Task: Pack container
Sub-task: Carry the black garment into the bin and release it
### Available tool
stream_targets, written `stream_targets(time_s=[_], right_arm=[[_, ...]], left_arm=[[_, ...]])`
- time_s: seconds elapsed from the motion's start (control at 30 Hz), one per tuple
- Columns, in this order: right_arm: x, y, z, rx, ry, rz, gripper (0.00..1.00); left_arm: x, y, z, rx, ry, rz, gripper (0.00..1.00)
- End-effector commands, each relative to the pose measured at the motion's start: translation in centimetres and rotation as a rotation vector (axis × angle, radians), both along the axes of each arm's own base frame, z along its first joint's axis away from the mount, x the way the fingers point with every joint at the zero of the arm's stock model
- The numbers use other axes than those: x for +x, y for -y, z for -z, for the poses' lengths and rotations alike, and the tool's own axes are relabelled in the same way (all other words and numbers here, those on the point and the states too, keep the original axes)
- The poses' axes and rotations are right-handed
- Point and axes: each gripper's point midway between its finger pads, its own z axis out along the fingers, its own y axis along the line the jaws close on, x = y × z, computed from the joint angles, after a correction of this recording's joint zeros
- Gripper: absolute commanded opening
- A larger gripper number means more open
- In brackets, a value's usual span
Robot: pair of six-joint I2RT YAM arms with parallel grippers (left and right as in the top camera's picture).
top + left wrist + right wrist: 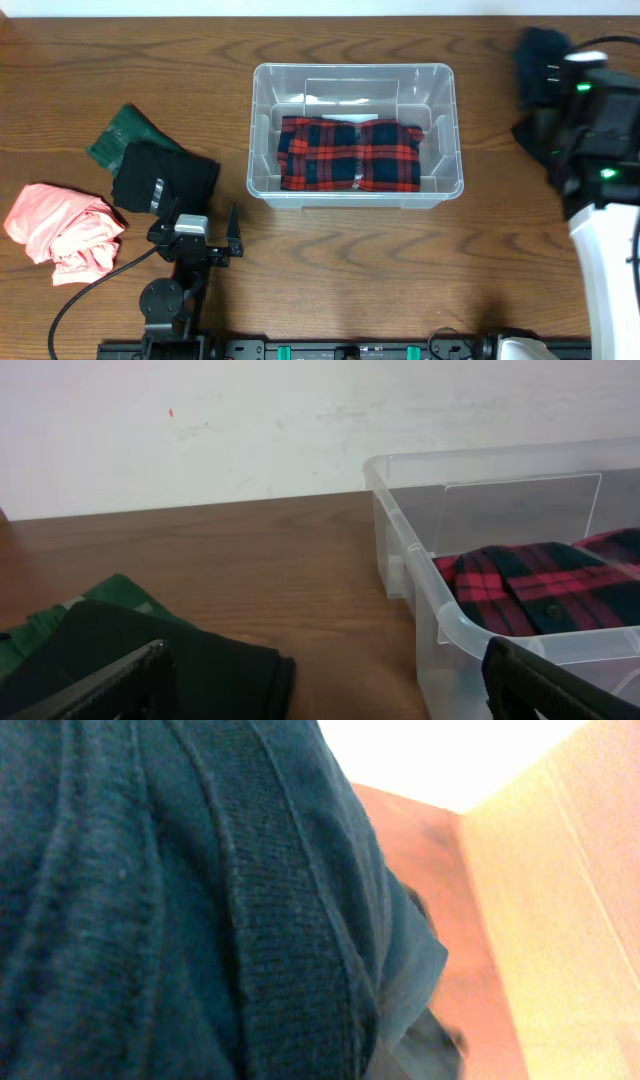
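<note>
Sitting mid-table, the container holds a folded red plaid shirt. L gripper: jaws wide, empty, nr black garment, w/ green cloth and pink cloth close by. R gripper: jaws clamp dark blue knit garment, well right of container.

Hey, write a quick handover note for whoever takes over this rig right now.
Left gripper: open, holding nothing, just in front of the black garment.
Right gripper: right of the container, its fingers hidden by a dark blue knit garment. It is probably gripping the garment, but that can't be confirmed.
Done: the red plaid shirt lies folded inside the container.
Left to pack: the dark knit, plus the black, green garment and pink garment on the table to the container's left.
</note>
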Motion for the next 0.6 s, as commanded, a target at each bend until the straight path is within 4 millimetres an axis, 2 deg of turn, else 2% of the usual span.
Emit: stream_targets(time_s=[0.0,0.13,0.27,0.3,0.4,0.57], right_arm=[[0.2,-6.6,-1.3,-0.006,0.036,-0.191,0.01],[0.2,-14.2,-1.6,0.003,0.068,-0.383,0.01],[0.9,-20.4,-1.5,-0.035,0.113,-0.548,0.01],[1.1,-21.4,-1.2,-0.044,0.117,-0.573,0.01],[1.9,-24.9,0.6,-0.049,0.11,-0.638,0.01],[2.2,-30.2,5.1,-0.033,0.054,-0.756,0.01]], left_arm=[[-0.1,0.2,1.6,0.02,-0.044,0.011,0.98],[-0.1,0.1,1.6,0.02,-0.044,0.01,0.98],[-0.1,0.2,1.6,0.02,-0.044,0.011,0.98],[-0.1,0.2,1.6,0.02,-0.044,0.011,0.98],[-0.1,0.2,1.6,0.02,-0.044,0.011,0.98],[-0.1,0.2,1.6,0.02,-0.044,0.011,0.98]])
